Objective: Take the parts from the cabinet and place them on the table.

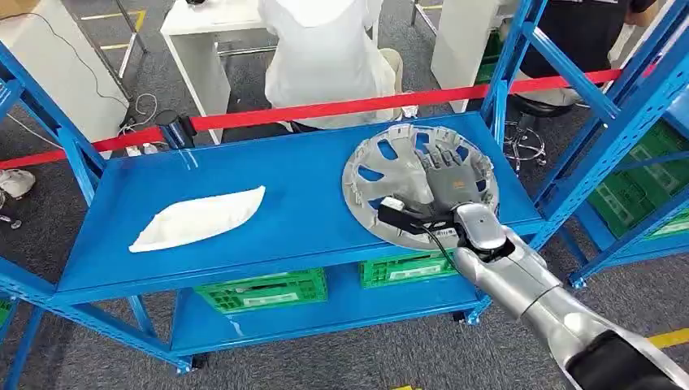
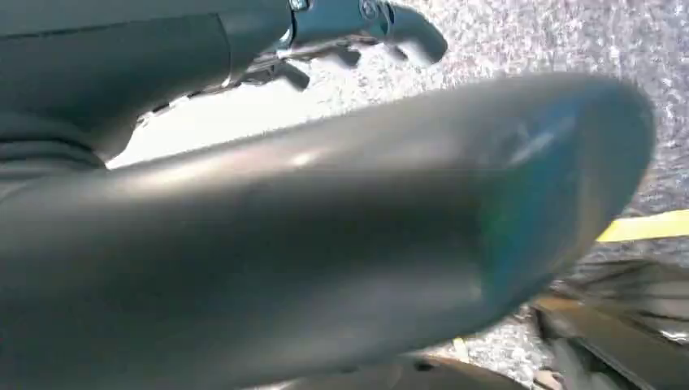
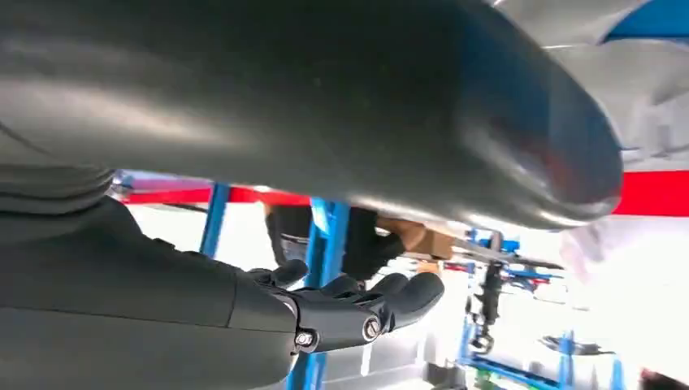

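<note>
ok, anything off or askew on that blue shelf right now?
Mostly fine. The round grey wheel cover juts slightly past the shelf front edge, under the right hand. The white part lies flat, angled across the shelf.

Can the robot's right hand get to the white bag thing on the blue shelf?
Probably yes. The right hand is above the round grey part, and only bare blue shelf lies between it and the white bag.
</note>
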Tool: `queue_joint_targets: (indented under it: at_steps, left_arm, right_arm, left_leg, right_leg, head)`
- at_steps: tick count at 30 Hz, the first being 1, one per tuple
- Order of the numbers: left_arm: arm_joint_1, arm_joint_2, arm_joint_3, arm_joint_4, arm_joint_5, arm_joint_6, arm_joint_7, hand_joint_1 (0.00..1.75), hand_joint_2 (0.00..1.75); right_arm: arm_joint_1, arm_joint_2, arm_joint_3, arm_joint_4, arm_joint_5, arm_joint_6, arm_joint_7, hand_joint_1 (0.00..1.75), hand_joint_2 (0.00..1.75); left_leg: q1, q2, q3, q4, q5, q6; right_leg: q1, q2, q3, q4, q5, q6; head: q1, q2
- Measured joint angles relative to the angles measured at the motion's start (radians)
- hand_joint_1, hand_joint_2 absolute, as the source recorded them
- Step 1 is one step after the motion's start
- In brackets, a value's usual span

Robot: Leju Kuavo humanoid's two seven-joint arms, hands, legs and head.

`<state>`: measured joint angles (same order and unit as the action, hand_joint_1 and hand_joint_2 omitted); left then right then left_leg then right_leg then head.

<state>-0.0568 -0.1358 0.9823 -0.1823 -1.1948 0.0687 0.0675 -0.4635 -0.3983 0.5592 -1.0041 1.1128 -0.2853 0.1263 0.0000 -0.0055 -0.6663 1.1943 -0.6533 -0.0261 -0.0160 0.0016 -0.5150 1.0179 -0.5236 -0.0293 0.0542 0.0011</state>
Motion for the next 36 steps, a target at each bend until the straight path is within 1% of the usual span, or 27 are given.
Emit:
queue_joint_targets:
  at_steps: [1,2,3,4,5,6,7,8,9,10,11,12,13,14,15,16,17,18,19,20,21,23,24,27,29,32,36]
  left_arm:
    - [0.001,0.0,0.002,0.0,0.0,0.0,-0.004,0.0,0.0]
    - [0.005,0.0,0.005,0.0,-0.001,0.0,-0.005,0.0,0.0]
    - [0.006,0.001,0.006,0.0,-0.001,0.0,-0.005,0.0,0.0]
    - [0.004,0.002,0.006,0.0,-0.001,0.0,-0.005,0.0,0.0]
    - [0.003,0.002,0.006,0.0,-0.001,0.0,-0.005,0.0,0.0]
    - [0.003,0.001,0.006,0.0,-0.001,0.0,-0.006,0.0,0.0]
    - [-0.001,-0.001,0.006,0.0,-0.001,0.0,-0.006,0.0,0.0]
    - [-0.001,-0.001,0.006,0.0,-0.001,0.0,-0.008,0.0,0.0]
    - [-0.002,-0.001,0.006,0.0,-0.001,0.0,-0.011,0.0,0.0]
    - [-0.005,-0.001,0.006,-0.001,-0.001,0.002,-0.016,0.0,0.0]
    - [-0.007,-0.001,0.006,-0.001,-0.001,0.003,-0.018,0.0,0.0]
    - [-0.009,-0.001,0.006,-0.001,-0.001,0.003,-0.018,0.0,0.0]
    - [-0.009,-0.002,0.006,-0.001,-0.001,0.003,-0.019,0.0,0.0]
    - [-0.009,-0.002,0.006,-0.001,-0.001,0.003,-0.021,0.0,0.0]
    - [-0.009,-0.002,0.007,0.0,-0.001,0.003,-0.021,0.0,0.0]
    - [-0.009,-0.003,0.007,0.0,-0.001,0.003,-0.021,0.0,0.0]
    - [-0.01,-0.003,0.007,0.0,-0.001,0.003,-0.023,0.0,0.0]
    - [-0.012,-0.003,0.007,0.0,-0.001,0.003,-0.023,0.0,0.0]
    - [-0.014,-0.003,0.007,0.0,-0.001,0.003,-0.021,0.0,0.0]
    - [-0.014,-0.002,0.007,0.0,-0.001,0.003,-0.016,0.0,0.0]
    - [-0.013,-0.001,0.007,0.0,-0.001,0.003,-0.014,0.0,0.0]
    - [-0.012,-0.001,0.007,0.0,-0.001,0.003,-0.008,0.0,0.0]
    - [-0.013,-0.001,0.007,0.0,-0.002,0.003,-0.006,0.0,0.0]
    - [-0.014,-0.001,0.007,0.0,-0.005,0.003,-0.005,0.0,0.0]
    - [-0.014,-0.001,0.007,0.0,-0.008,0.003,-0.006,0.0,0.0]
    - [-0.014,-0.001,0.007,0.0,-0.015,0.003,-0.01,0.0,0.0]
    - [-0.014,-0.001,0.007,0.0,-0.016,0.003,-0.015,0.0,0.0]
  right_arm:
    - [0.021,-0.003,-0.011,-0.016,0.007,0.001,0.005,0.0,0.0]
    - [0.042,-0.005,-0.018,-0.029,0.011,0.001,0.006,0.0,0.0]
    - [0.053,-0.005,-0.022,-0.036,0.016,0.003,0.006,0.0,0.0]
    - [0.067,-0.008,-0.026,-0.048,0.016,0.003,0.008,0.0,0.0]
    - [0.077,-0.012,-0.03,-0.056,0.016,0.003,0.01,0.0,0.0]
    - [0.081,-0.016,-0.034,-0.066,0.017,0.003,0.01,0.0,0.0]
    - [0.081,-0.021,-0.039,-0.076,0.017,0.003,0.013,0.0,0.0]
    - [0.087,-0.024,-0.045,-0.084,0.017,0.002,0.013,0.0,0.0]
    - [0.087,-0.026,-0.051,-0.087,0.018,0.002,0.013,0.0,0.0]
    - [0.088,-0.027,-0.055,-0.087,0.018,0.003,0.014,0.0,0.0]
    - [0.095,-0.028,-0.058,-0.088,0.018,0.006,0.014,0.0,0.0]
    - [0.104,-0.028,-0.059,-0.089,0.018,0.011,0.014,0.0,0.0]
    - [0.112,-0.028,-0.059,-0.089,0.018,0.014,0.013,0.0,0.0]
    - [0.117,-0.028,-0.059,-0.089,0.017,0.015,0.01,0.0,0.0]
    - [0.117,-0.028,-0.062,-0.089,0.016,0.015,0.005,0.0,0.0]
    - [0.116,-0.028,-0.066,-0.089,0.015,0.015,-0.001,0.0,0.0]
    - [0.116,-0.028,-0.071,-0.089,0.015,0.015,-0.003,0.0,0.0]
    - [0.116,-0.026,-0.074,-0.089,0.013,0.017,-0.005,0.0,0.0]
    - [0.117,-0.024,-0.077,-0.09,0.007,0.019,-0.008,0.0,0.0]
    - [0.124,-0.021,-0.078,-0.092,0.002,0.021,-0.012,0.0,0.0]
    - [0.128,-0.017,-0.078,-0.093,-0.005,0.022,-0.019,0.0,0.0]
    - [0.137,-0.007,-0.078,-0.1,-0.018,0.034,-0.024,0.0,0.0]
    - [0.143,0.001,-0.078,-0.103,-0.027,0.038,-0.031,0.0,0.0]
    - [0.16,0.031,-0.077,-0.108,-0.047,0.05,-0.04,0.0,0.0]
    - [0.17,0.051,-0.076,-0.108,-0.052,0.05,-0.04,0.0,0.0]
    - [0.183,0.08,-0.075,-0.116,-0.059,0.05,-0.04,0.0,0.0]
    - [0.191,0.109,-0.074,-0.124,-0.068,0.05,-0.042,0.0,0.0]
  left_leg:
    - [-0.001,0.0,0.006,-0.078,0.09,0.007]
    - [-0.005,0.0,0.009,-0.158,0.215,0.018]
    - [-0.009,-0.003,0.003,-0.166,0.247,0.019]
    - [-0.009,-0.001,0.013,-0.162,0.24,0.02]
    - [-0.011,-0.004,0.013,-0.161,0.245,0.022]
    - [-0.014,-0.005,0.012,-0.16,0.242,0.026]
    - [-0.01,-0.004,0.02,-0.172,0.242,0.031]
    - [-0.005,-0.004,0.033,-0.184,0.242,0.036]
    - [-0.003,-0.003,0.041,-0.189,0.237,0.043]
    - [-0.003,-0.003,0.045,-0.19,0.233,0.048]
    - [-0.004,-0.004,0.048,-0.189,0.227,0.052]
    - [-0.004,-0.006,0.051,-0.188,0.221,0.053]
    - [-0.004,-0.009,0.056,-0.186,0.216,0.052]
    - [-0.004,-0.011,0.063,-0.184,0.209,0.05]
    - [-0.003,-0.012,0.07,-0.18,0.202,0.047]
    - [-0.003,-0.012,0.078,-0.174,0.192,0.044]
    - [-0.003,-0.013,0.08,-0.167,0.184,0.039]
    - [-0.01,-0.017,0.077,-0.159,0.177,0.031]
    - [-0.01,-0.019,0.072,-0.158,0.177,0.026]
    - [-0.013,-0.019,0.072,-0.155,0.173,0.036]
    - [-0.014,-0.019,0.073,-0.159,0.179,0.049]
    - [-0.014,-0.017,0.078,-0.165,0.179,0.048]
    - [-0.013,-0.017,0.08,-0.169,0.179,0.046]
    - [-0.013,-0.017,0.085,-0.175,0.18,0.039]
    - [-0.012,-0.017,0.087,-0.178,0.18,0.022]
    - [-0.012,-0.017,0.087,-0.179,0.18,0.017]
    - [-0.01,-0.017,0.087,-0.179,0.18,0.016]
  right_leg:
    - [0.0,0.0,0.018,0.0,-0.014,0.003]
    - [0.0,0.0,0.019,-0.003,-0.027,0.007]
    - [0.003,0.004,0.039,0.005,-0.038,0.014]
    - [0.004,0.008,0.038,0.003,-0.048,0.024]
    - [0.004,0.008,0.039,0.0,-0.053,0.03]
    - [0.001,0.009,0.041,-0.006,-0.054,0.035]
    - [0.001,0.009,0.049,-0.013,-0.059,0.043]
    - [-0.002,0.005,0.047,0.002,-0.074,0.045]
    - [0.0,0.004,0.021,0.052,-0.096,0.048]
    - [0.001,0.004,-0.027,0.134,-0.128,0.052]
    - [0.0,0.004,-0.084,0.222,-0.157,0.056]
    - [0.0,0.004,-0.134,0.292,-0.17,0.058]
    - [0.0,0.004,-0.164,0.315,-0.155,0.059]
    - [-0.001,0.003,-0.168,0.288,-0.114,0.06]
    - [-0.003,0.003,-0.15,0.224,-0.057,0.059]
    - [-0.003,0.002,-0.115,0.124,0.009,0.059]
    - [-0.004,0.002,-0.088,0.045,0.047,0.057]
    - [0.0,0.002,-0.083,0.035,0.028,0.054]
    - [-0.001,0.005,-0.078,0.031,0.029,0.043]
    - [-0.002,0.005,-0.079,0.025,0.032,0.044]
    - [-0.002,0.006,-0.078,0.024,0.032,0.043]
    - [0.0,0.007,-0.077,0.024,0.031,0.04]
    - [0.001,0.007,-0.076,0.024,0.029,0.037]
    - [0.001,0.006,-0.073,0.024,0.027,0.032]
    - [0.002,0.006,-0.073,0.024,0.026,0.03]
    - [0.002,0.006,-0.073,0.024,0.025,0.028]
    - [0.002,0.006,-0.072,0.024,0.025,0.028]
  head:
    - [0.0,0.0]
    - [0.0,0.0]
    - [-0.002,0.0]
    - [-0.002,0.0]
    - [-0.002,0.0]
    - [-0.003,0.0]
    - [-0.003,0.0]
    - [-0.002,0.0]
    - [0.0,0.0]
    - [0.002,0.0]
    - [0.002,0.0]
    - [0.002,0.0]
    - [0.002,0.0]
    - [0.002,0.0]
    - [0.002,0.0]
    - [0.002,0.0]
    - [0.002,0.0]
    - [0.002,0.0]
    - [0.002,0.0]
    - [0.001,0.0]
    - [0.0,0.0]
    - [0.001,0.0]
    - [0.0,0.0]
    - [0.0,0.0]
    - [0.001,0.0]
    - [0.001,0.0]
    - [0.001,0.0]
